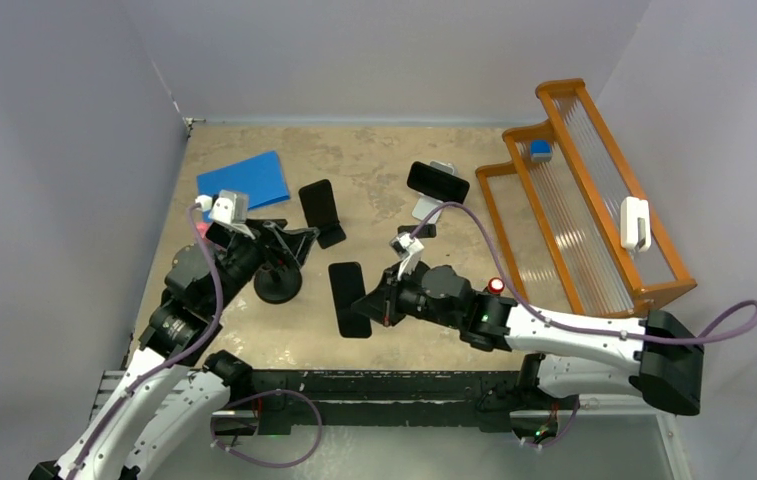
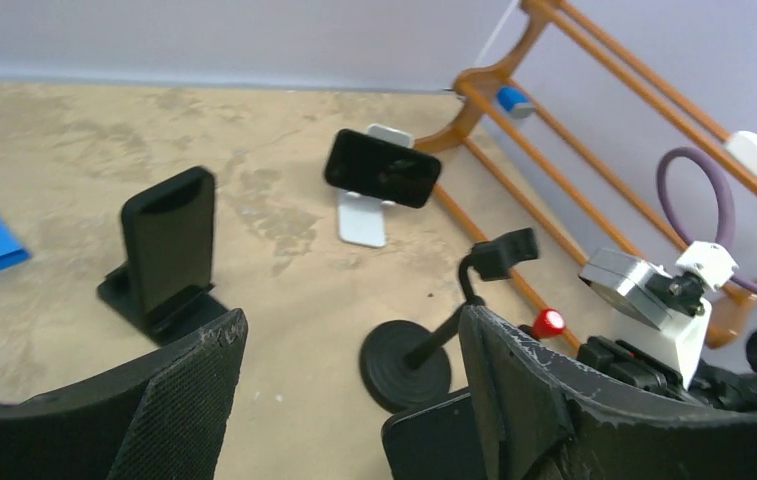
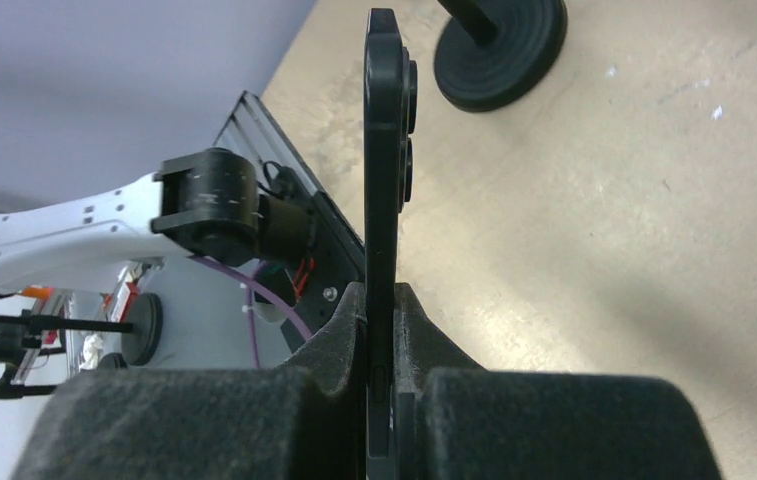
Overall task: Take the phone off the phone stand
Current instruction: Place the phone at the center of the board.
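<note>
Beside the round stand (image 1: 277,288), the right gripper (image 3: 382,300) clamps the black phone (image 3: 382,180) by its edge, shown clearly only in the right wrist view. The left gripper (image 2: 349,400) stands wide and holds nothing, facing that stand. Mottled tan table (image 1: 404,150); grey walls (image 1: 354,60).

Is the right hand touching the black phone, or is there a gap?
Touching. The right wrist view shows the right hand shut on the phone, seen edge-on, with no gap on either side.

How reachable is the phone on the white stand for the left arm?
Probably yes: the left gripper is open, and bare table lies between it and that phone, though the right arm crowds nearby.
</note>
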`<state>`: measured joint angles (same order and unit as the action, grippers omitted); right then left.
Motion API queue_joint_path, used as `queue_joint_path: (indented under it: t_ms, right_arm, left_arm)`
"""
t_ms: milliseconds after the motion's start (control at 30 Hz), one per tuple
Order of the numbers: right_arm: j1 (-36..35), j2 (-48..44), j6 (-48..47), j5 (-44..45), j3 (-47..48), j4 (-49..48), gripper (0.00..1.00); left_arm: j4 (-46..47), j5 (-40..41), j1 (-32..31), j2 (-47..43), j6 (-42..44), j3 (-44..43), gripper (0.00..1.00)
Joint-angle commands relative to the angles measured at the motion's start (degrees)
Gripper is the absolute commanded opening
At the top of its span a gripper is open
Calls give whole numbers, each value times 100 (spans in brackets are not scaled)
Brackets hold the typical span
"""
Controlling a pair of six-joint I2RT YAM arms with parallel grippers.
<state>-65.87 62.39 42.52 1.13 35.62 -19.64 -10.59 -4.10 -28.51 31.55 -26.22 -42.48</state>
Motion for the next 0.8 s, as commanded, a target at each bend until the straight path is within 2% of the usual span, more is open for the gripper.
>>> queue_joint_path:
  t_ms: [0, 233, 500, 767]
  right_arm:
    - [-50, 333, 632, 301, 233, -519, 0]
    - [-234, 1034, 1025, 629, 551, -453, 0]
    - [-526, 1584, 1653, 1385, 710, -354, 0]
    - [-544, 2189, 2275, 1422, 837, -540, 0]
  left_arm:
    - [112, 735, 30, -288, 308, 242, 75]
    - [39, 1024, 30, -536, 354, 342, 75]
    - [-75, 1152, 30, -627, 297, 337, 75]
    - [-101, 1149, 30, -660, 279, 337, 75]
